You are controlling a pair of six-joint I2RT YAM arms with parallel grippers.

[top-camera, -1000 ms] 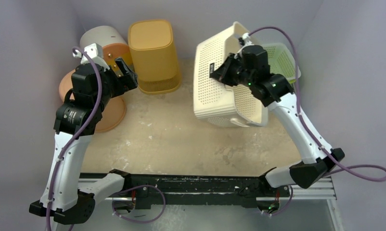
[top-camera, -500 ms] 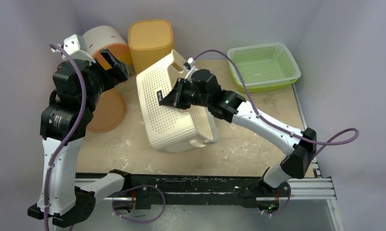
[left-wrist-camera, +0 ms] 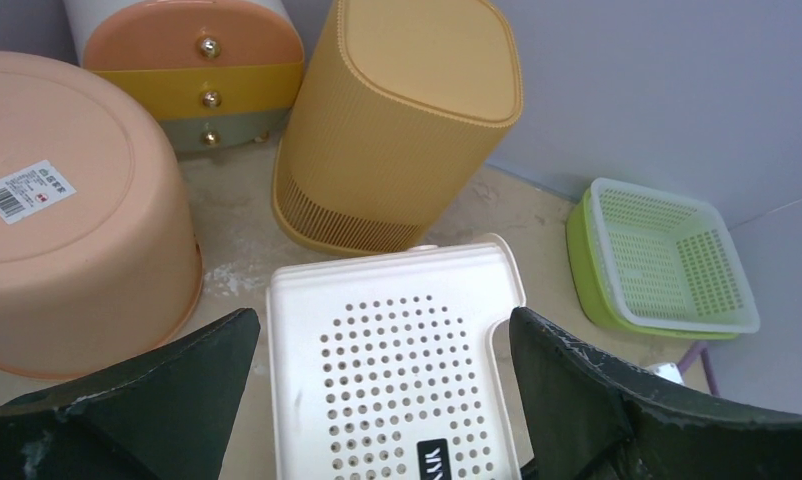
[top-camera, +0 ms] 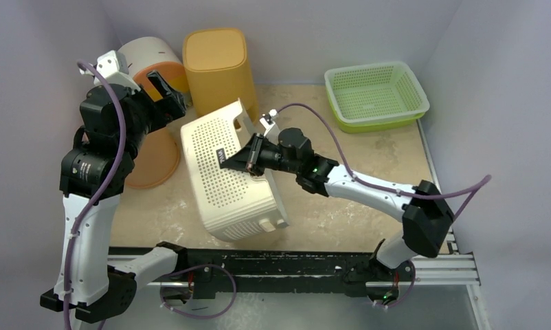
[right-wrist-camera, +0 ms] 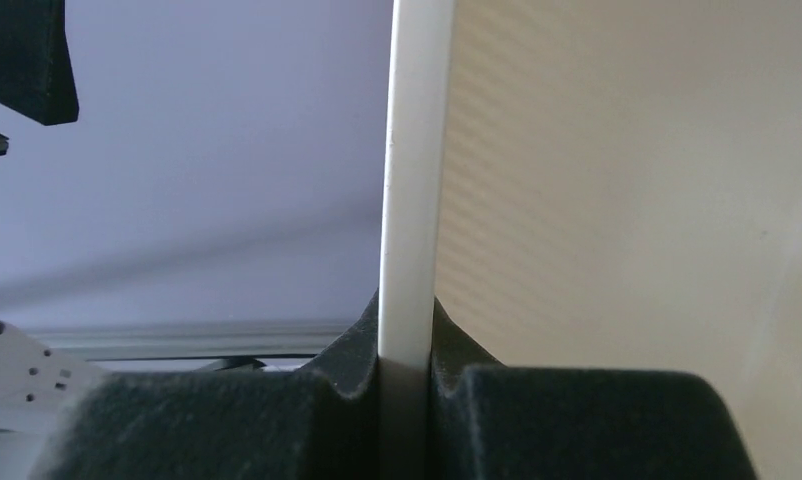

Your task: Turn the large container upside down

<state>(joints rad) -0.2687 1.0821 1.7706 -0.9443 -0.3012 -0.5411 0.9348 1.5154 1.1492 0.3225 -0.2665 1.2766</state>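
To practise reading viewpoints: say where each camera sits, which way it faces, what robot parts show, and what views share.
Top external: above, behind the bases, facing down; both arms show.
Left wrist: raised, facing down over the large container; open left end effector shows.
Right wrist: against the container's rim; right end effector clamps it.
All share the container.

Nothing legible — barcode sticker [left-wrist-camera: 25, 189] on peach tub [left-wrist-camera: 97, 262], black tag [left-wrist-camera: 440, 463] on large container [left-wrist-camera: 397, 335].

Lavender walls [top-camera: 293, 17], scuffed beige table [top-camera: 341, 199]
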